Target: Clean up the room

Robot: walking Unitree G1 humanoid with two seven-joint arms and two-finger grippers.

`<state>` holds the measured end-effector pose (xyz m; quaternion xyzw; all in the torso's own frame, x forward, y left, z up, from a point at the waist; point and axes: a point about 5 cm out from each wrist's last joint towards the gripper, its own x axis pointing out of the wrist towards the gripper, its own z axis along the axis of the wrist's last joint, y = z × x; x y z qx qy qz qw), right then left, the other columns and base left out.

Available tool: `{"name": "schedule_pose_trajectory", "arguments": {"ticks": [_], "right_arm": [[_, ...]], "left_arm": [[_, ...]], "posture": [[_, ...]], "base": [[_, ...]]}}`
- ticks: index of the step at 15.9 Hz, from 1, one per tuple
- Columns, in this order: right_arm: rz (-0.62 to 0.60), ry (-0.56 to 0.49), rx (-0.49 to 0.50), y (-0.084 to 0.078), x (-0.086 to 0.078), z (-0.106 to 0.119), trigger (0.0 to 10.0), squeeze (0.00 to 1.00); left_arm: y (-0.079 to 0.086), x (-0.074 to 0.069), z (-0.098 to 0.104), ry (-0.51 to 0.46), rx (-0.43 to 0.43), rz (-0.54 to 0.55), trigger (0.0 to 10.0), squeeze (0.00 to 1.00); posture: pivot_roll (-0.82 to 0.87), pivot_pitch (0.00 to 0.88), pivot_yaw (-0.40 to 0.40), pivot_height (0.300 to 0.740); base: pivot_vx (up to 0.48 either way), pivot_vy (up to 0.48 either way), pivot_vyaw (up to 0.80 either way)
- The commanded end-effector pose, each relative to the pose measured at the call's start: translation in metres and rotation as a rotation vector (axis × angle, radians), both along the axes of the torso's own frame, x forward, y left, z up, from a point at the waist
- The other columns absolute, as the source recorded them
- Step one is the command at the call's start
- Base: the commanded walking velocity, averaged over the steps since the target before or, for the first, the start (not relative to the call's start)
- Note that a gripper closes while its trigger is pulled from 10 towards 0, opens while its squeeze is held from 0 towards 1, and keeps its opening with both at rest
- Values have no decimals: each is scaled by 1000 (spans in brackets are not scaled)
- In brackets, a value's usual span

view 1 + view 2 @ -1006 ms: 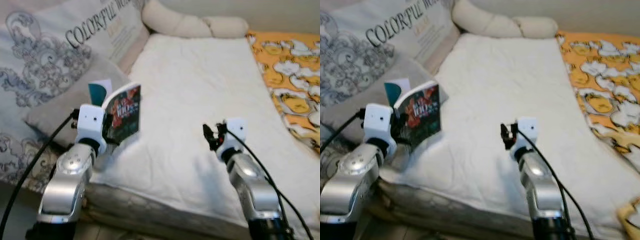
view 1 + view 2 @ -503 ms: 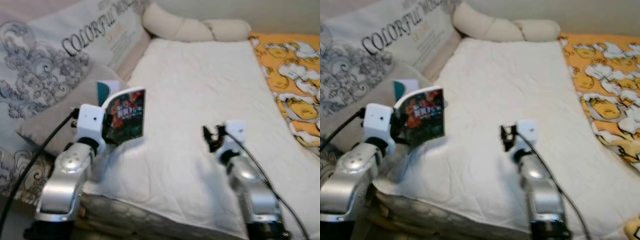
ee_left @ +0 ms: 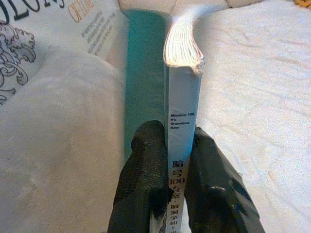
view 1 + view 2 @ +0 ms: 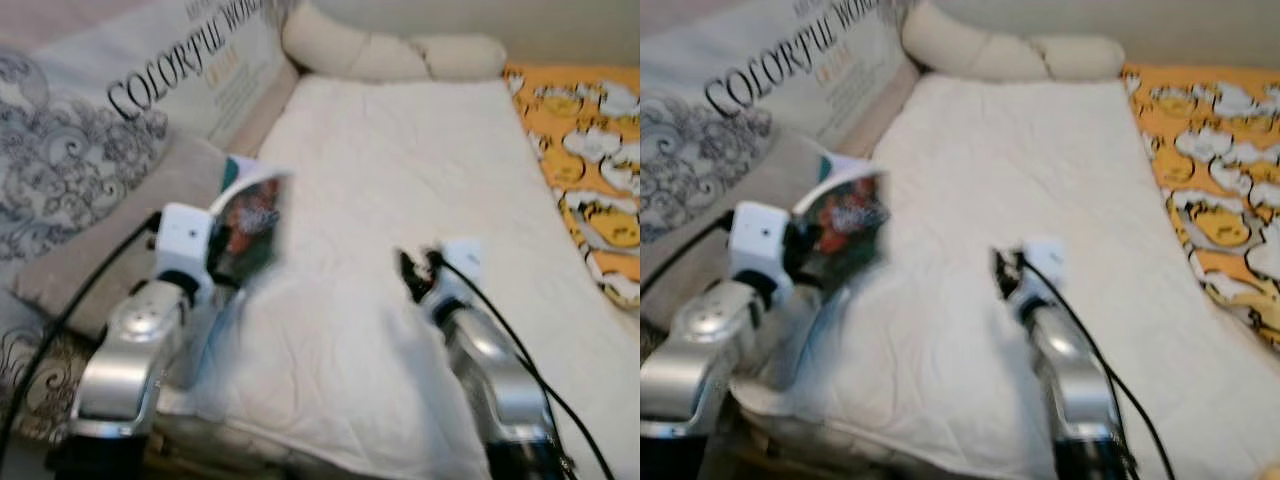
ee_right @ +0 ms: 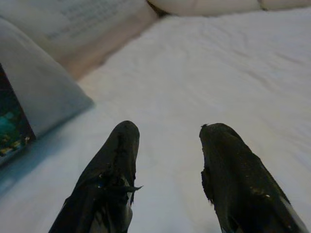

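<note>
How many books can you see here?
1: the book is held upright in the left pincer, above the bed's left edge. Others may lie hidden.

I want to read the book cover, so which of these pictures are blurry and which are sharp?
Left and right eye views: motion-blurred, the book cover smeared and unreadable. Left wrist view: sharp, the left pincer clamps the spine, whose small print is legible, with glare on the page edges. Right wrist view: soft, the open right pincer over the white bed.

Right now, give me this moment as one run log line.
left gripper: shut on book, held upright above bed edge | right gripper: open, nothing held, over white quilt | cushion beside book
</note>
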<state>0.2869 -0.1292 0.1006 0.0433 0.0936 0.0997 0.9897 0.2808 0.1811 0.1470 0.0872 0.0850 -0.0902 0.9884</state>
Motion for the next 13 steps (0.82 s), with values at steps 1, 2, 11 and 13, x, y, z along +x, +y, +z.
{"name": "schedule_pose_trajectory", "arguments": {"ticks": [1, 2, 11, 13], "right_arm": [[-33, 4, -24, -15, 0, -1, 10000, 0], [-36, 2, -27, -17, 0, -1, 10000, 0], [-52, -8, -42, -24, -3, 1, 10000, 0], [-52, -8, -42, -24, -3, 1, 10000, 0]], "left_arm": [[-3, 0, 6, -11, -42, -29, 10000, 0], [-3, 1, 6, 1, -54, -26, 10000, 0], [-11, 20, 2, 52, -109, -138, 10000, 0], [-11, 20, 2, 52, -109, -138, 10000, 0]], "posture": [[62, 0, 57, 740], [62, 0, 57, 740], [31, 0, 79, 740], [31, 0, 79, 740]], "base": [[0, 0, 0], [0, 0, 0], [0, 0, 0], [0, 0, 0]]}}
